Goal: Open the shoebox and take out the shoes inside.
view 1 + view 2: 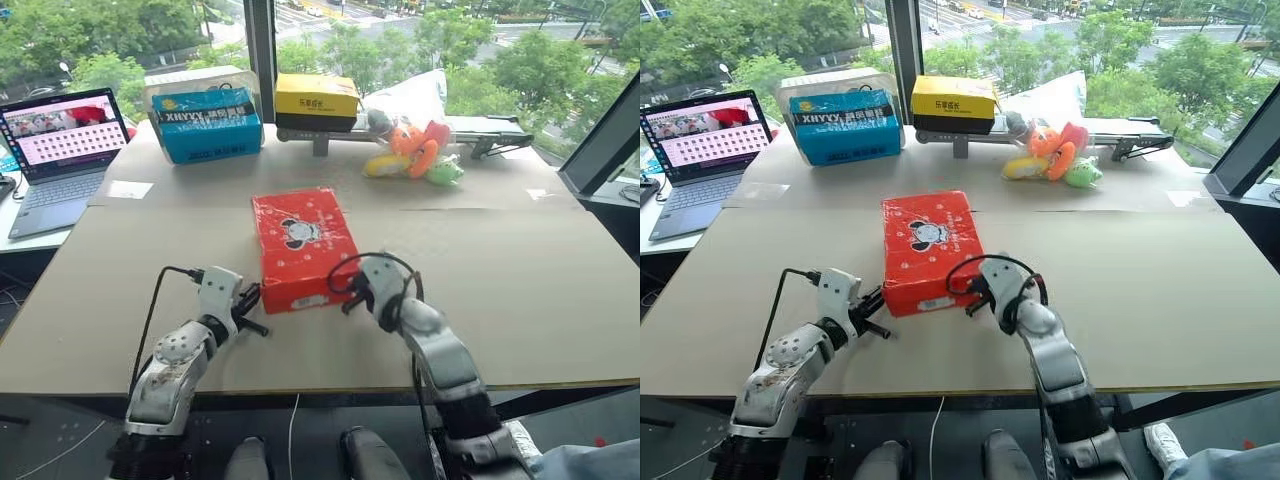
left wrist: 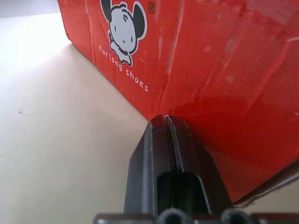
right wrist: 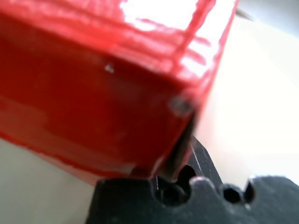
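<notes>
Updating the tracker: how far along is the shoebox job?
Done: nothing visible; the shoebox lid is still down. In hand: left tool and right tool, both shut, sit at the box's near corners, one each side. Left: lift the lid, take out the shoes.

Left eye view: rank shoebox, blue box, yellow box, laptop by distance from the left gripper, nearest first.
From the left gripper:
1. shoebox, right beside it near the middle of the table, lid shut.
2. laptop, far left, on the side desk.
3. blue box, back left by the window; close to the laptop's rank, hard to call.
4. yellow box, back centre.
</notes>
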